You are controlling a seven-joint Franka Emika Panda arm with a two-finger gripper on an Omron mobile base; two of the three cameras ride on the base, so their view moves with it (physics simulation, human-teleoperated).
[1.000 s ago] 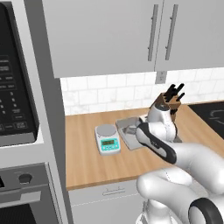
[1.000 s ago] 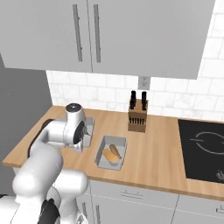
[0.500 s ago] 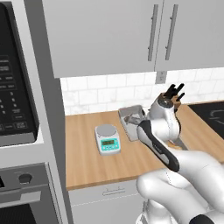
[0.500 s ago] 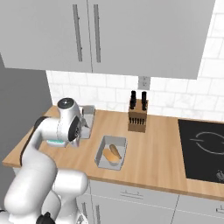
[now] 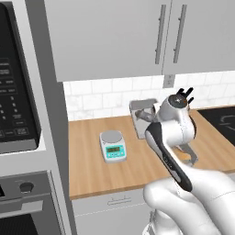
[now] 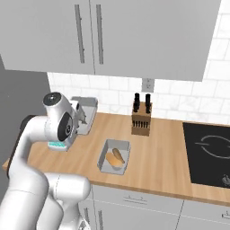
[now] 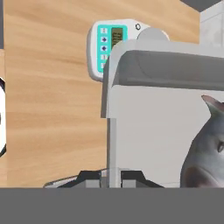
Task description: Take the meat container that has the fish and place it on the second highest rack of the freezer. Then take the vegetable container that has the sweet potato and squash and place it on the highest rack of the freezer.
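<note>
- Your claw (image 7: 108,175) is closed down tight on the near rim of the meat container (image 7: 148,113) — in the hand view the 2 dark tips pinch the tray's thin wall between them.
- You have that tray lifted clear of the table (image 5: 87,151); in the left base view it hangs tilted in front of the white tile wall, and in the right base view it sits just right of the arm's wrist, above the table's far left part.
- The fish (image 7: 205,148) lies inside the tray, at the right side of the hand view, its grey tail toward the tray's far wall.
- The kitchen scale (image 5: 113,145) stands on the table below and left of the lifted tray, well apart from it.
- The vegetable container (image 6: 114,156) rests flat on the table near its front edge — the sweet potato and squash (image 6: 114,157) sit inside as 2 pieces, 1 brown and 1 orange.
- The knife block (image 6: 141,117) stands upright against the wall, just beyond and right of that tray.
- The black cooktop (image 6: 211,152) lies at the table's right end.
</note>
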